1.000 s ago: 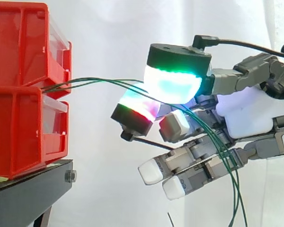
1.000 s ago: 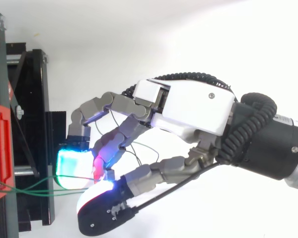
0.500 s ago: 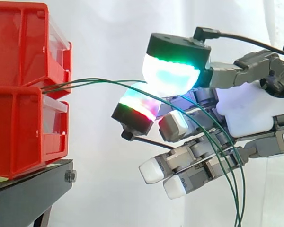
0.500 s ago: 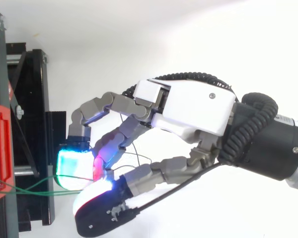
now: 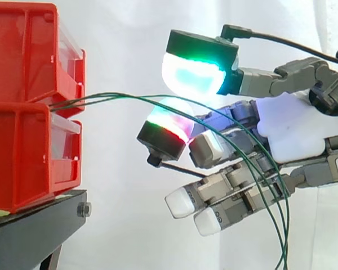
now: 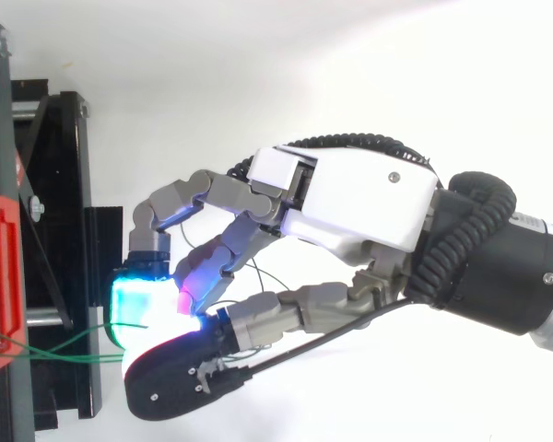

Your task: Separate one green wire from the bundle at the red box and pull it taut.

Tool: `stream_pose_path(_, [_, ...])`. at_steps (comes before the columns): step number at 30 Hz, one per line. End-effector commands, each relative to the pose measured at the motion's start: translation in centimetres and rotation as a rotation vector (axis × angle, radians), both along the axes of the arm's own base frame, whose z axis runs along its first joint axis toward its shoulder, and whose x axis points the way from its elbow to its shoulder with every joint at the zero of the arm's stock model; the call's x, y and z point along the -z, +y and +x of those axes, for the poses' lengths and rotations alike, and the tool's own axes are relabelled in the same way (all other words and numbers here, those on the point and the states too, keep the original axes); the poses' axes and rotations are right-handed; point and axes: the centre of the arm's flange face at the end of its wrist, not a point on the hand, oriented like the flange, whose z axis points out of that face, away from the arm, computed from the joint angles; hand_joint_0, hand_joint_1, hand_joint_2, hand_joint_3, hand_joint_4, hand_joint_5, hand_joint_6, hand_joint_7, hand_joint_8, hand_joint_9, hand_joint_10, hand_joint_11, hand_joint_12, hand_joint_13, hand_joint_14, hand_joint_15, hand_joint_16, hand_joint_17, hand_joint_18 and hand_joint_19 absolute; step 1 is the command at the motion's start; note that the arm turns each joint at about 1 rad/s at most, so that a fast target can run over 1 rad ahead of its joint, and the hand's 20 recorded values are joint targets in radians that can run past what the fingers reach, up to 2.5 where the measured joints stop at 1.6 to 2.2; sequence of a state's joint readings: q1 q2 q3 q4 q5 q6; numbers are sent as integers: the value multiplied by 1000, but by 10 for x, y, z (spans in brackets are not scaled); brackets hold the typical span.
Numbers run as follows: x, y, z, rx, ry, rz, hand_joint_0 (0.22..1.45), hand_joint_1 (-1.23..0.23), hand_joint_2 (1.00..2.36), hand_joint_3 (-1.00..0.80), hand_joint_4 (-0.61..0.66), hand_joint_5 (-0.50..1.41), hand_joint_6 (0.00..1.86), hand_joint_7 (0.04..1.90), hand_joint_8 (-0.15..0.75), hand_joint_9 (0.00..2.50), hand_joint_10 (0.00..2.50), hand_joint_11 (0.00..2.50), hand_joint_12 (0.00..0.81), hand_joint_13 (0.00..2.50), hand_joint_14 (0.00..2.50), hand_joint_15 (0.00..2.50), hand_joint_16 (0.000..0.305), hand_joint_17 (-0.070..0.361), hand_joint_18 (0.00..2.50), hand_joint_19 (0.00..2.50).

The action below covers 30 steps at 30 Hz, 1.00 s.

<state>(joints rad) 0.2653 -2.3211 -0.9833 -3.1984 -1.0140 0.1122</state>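
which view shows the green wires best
Side view: the wires arc out from the red bins, run across to the hand and hang down past it. The top view catches a short stretch beside the bins.

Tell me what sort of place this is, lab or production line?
Most likely a lab test bench: a plain white curtain as backdrop, red bins stacked on a black stand, and a robot hand at green wires running from the bins.

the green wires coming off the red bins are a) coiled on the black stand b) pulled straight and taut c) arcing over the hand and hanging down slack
c: in the side view the green wires leave the red bins, curve over the hand and drop slack.
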Motion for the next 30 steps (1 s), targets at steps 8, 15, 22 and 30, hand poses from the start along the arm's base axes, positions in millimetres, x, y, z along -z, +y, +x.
stream_pose_path(8, [0, -1, 0, 1, 0, 0, 564, -670, 1007, -412, 41, -111, 873, 1068, 237, 1220, 23, 872, 340, 760, 18, 459, 47, 105, 589, 501])
stream_pose_path(15, [0, 0, 0, 0, 0, 0, 516, -571, 1000, -500, 71, -107, 849, 1073, 249, 1230, 22, 853, 353, 768, 19, 448, 49, 111, 602, 493])
stream_pose_path(22, [0, -1, 0, 1, -2, 0, 559, -668, 1008, -395, 66, -108, 846, 1150, 237, 1218, 23, 855, 339, 754, 18, 461, 47, 106, 583, 502])
stream_pose_path(30, [1, -1, 0, 1, 1, -1, 586, -767, 1013, -263, 38, -106, 881, 1117, 244, 1227, 25, 865, 349, 771, 19, 452, 49, 110, 609, 487])
